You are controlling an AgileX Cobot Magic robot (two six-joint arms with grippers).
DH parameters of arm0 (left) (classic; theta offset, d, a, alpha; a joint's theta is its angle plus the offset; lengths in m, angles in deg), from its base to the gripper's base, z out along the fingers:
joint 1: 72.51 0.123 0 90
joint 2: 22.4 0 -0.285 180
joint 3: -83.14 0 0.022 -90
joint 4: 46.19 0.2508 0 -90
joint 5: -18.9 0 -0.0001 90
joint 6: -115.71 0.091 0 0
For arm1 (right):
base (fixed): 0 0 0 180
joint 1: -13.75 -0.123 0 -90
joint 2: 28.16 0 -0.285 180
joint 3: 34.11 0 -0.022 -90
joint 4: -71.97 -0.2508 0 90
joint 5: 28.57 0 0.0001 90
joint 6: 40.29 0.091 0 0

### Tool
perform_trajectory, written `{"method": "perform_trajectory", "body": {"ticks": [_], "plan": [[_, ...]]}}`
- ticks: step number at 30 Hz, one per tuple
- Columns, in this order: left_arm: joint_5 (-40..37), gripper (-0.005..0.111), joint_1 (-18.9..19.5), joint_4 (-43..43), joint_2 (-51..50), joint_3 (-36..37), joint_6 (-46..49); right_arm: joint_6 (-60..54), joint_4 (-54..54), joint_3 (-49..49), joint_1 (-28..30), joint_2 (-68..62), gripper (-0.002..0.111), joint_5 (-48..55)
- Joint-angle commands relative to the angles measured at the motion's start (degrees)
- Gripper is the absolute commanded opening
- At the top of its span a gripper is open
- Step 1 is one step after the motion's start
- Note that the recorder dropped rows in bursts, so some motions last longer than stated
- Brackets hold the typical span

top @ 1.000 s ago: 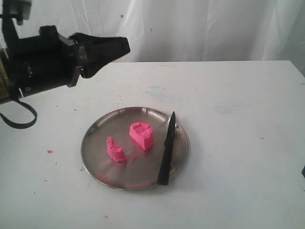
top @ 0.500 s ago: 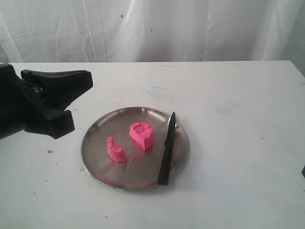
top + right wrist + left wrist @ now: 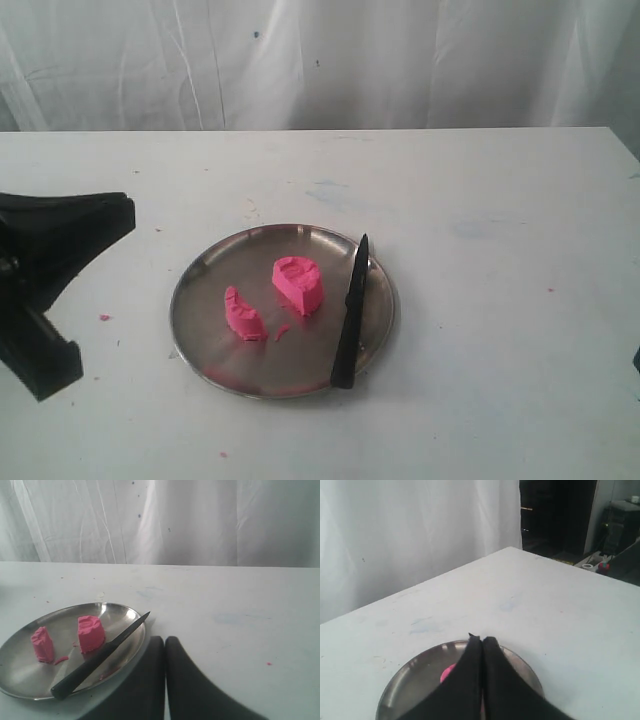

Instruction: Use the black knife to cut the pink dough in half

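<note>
The pink dough lies in two chunks on a round steel plate: a larger squat piece and a smaller sliver. On the plate's right side rests the black knife, tip pointing to the back, with nothing holding it. My left gripper hangs shut and empty at the far left, apart from the plate. Its wrist view shows the shut fingers over the plate, with a bit of dough peeking out. My right gripper is shut and empty on the knife's side of the plate, with knife and dough in sight.
The white table runs back to a white curtain. Tiny pink crumbs lie on the table at the left and near my right gripper. Dark equipment stands past the table's far corner.
My left arm has swung down and to the left, away from the space above the plate's back left. Dough, knife and plate have not moved.
</note>
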Motion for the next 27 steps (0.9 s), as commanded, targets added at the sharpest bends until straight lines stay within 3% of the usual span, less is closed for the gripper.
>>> {"method": "perform_trajectory", "body": {"ticks": [1, 7, 14, 27], "plan": [[-1.1, 0.0, -0.4, -1.8, 3.1, 3.3, 3.4, 0.1, 0.0, 0.3, 0.4, 0.4, 0.0, -0.1], [-0.9, 0.0, -0.4, -2.4, 7.3, 8.5, 8.6, 0.1, 0.1, 0.3, 0.4, 0.4, 0.0, -0.1], [-0.9, 0.0, 0.1, -9.4, 13.8, 15.2, 18.7, 0.1, 0.1, 0.3, 0.4, 0.4, 0.0, -0.1], [-1.3, 0.0, 10.8, -10.1, 26.9, 24.3, 5.9, 0.1, 0.1, 0.3, 0.4, 0.4, 0.0, -0.1]]}}
